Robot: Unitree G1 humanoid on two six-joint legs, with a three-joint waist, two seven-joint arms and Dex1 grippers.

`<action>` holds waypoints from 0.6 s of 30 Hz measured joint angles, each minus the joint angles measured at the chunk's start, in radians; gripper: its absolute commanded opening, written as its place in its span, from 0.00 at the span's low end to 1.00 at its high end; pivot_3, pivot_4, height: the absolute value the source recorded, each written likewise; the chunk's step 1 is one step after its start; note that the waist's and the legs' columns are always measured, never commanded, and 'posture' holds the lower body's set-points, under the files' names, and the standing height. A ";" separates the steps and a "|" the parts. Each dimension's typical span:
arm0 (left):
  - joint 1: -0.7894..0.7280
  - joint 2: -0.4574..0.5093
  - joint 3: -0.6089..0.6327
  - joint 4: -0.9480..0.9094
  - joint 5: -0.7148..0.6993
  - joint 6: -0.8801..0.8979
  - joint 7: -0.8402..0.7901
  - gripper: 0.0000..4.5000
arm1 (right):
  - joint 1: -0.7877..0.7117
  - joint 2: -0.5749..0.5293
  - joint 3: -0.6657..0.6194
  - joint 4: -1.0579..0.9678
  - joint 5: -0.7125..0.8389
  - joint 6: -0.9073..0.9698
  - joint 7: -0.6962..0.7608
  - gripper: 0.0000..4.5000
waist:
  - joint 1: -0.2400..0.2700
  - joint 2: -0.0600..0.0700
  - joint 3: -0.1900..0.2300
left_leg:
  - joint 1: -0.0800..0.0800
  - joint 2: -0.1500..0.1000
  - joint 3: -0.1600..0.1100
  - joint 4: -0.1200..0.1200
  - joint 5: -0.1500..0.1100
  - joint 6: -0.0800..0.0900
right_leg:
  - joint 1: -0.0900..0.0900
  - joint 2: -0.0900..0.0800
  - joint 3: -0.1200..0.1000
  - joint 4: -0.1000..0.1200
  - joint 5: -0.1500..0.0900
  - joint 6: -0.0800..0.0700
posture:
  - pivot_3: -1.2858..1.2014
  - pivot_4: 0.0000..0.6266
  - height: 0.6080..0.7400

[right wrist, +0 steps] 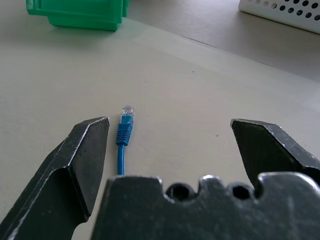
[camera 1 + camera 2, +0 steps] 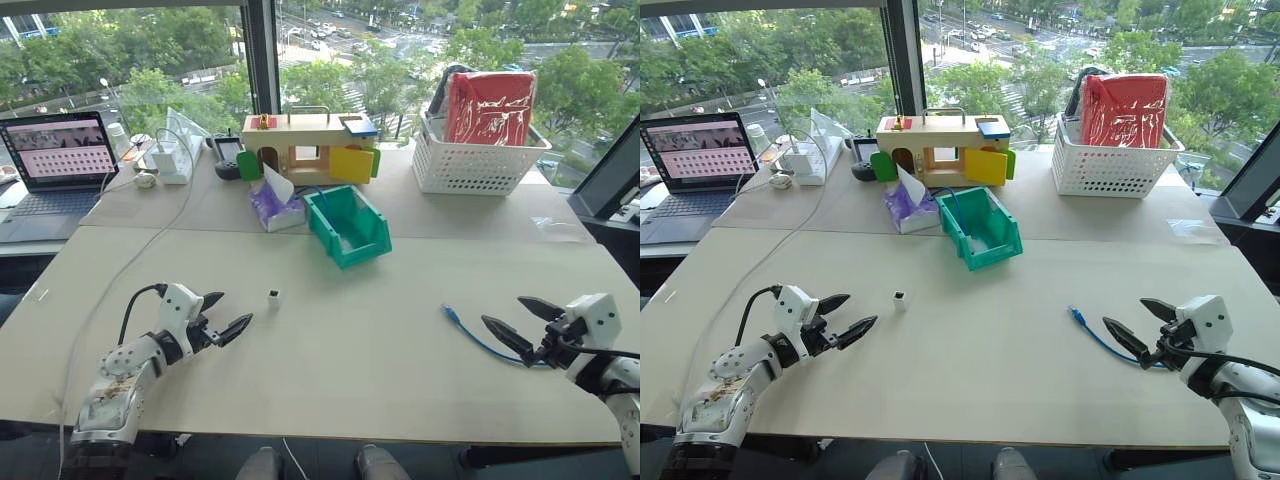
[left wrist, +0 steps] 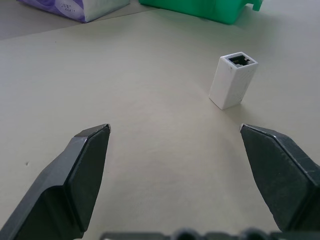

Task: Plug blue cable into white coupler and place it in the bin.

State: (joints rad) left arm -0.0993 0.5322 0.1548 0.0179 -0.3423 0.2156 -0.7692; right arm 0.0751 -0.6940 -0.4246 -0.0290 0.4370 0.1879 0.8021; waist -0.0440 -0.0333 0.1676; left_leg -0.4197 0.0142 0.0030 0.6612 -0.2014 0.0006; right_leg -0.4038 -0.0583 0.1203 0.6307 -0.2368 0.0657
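Observation:
The white coupler stands upright on the table, its dark socket facing up. My left gripper hovers open just to its left, a short gap away, with nothing between the fingers. The blue cable lies on the table at the right, its clear plug pointing toward the middle of the table. My right gripper is open over the cable's near end, holding nothing. The teal-green bin sits farther back, near the table's middle.
Behind the bin are a purple tissue pack and a wooden toy house. A white lattice basket with a red bag stands at the back right. A laptop and white cords lie at the back left.

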 measured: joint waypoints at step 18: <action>-0.059 0.349 0.050 -0.313 -0.318 0.409 -0.301 1.00 | -0.226 -0.134 0.257 -0.144 -0.031 0.396 -0.021 1.00 | -0.003 0.000 0.001 | -0.001 0.001 0.000 0.000 0.000 0.000 | -0.002 0.001 0.000 0.000 -0.001 0.000 | 0.52 0.24 0.92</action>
State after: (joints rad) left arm -0.1587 0.8812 0.2044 -0.2952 -0.6606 0.6245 -1.0698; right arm -0.1505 -0.8278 -0.1676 -0.1730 0.4062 0.5841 0.7807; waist -0.0467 -0.0332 0.1682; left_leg -0.4212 0.0150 0.0030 0.6612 -0.2014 0.0007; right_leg -0.4061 -0.0577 0.1200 0.6309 -0.2381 0.0660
